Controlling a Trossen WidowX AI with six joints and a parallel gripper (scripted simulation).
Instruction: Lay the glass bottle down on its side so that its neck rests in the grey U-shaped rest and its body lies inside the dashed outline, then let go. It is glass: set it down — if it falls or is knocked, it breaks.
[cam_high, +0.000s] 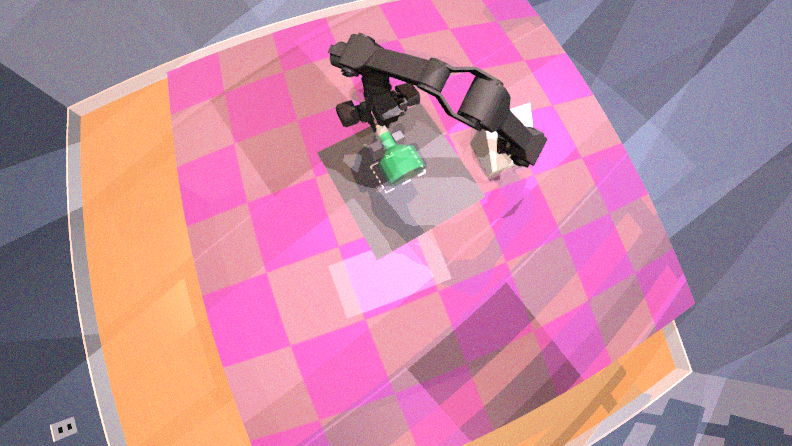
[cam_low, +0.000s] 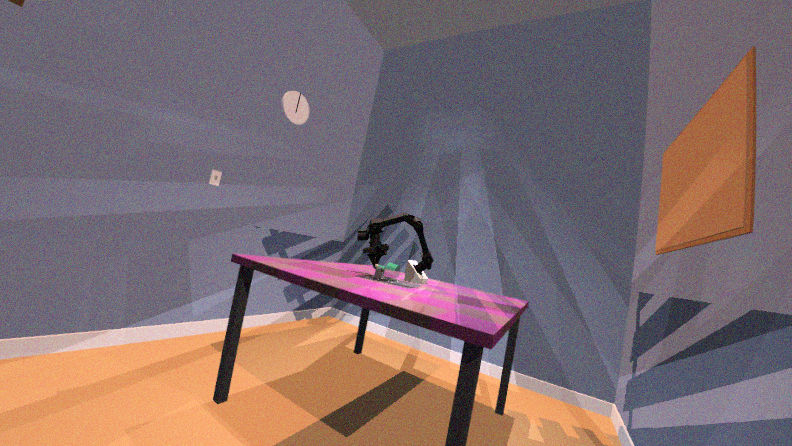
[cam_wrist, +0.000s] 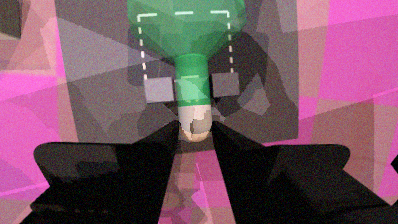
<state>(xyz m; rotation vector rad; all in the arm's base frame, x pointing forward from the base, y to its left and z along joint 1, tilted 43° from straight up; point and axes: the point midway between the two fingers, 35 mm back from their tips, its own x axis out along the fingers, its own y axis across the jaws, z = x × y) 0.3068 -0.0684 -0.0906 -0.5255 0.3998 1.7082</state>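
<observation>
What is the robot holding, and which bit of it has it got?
The bottle, pinched in the jaws by the pale tip of its neck.
</observation>
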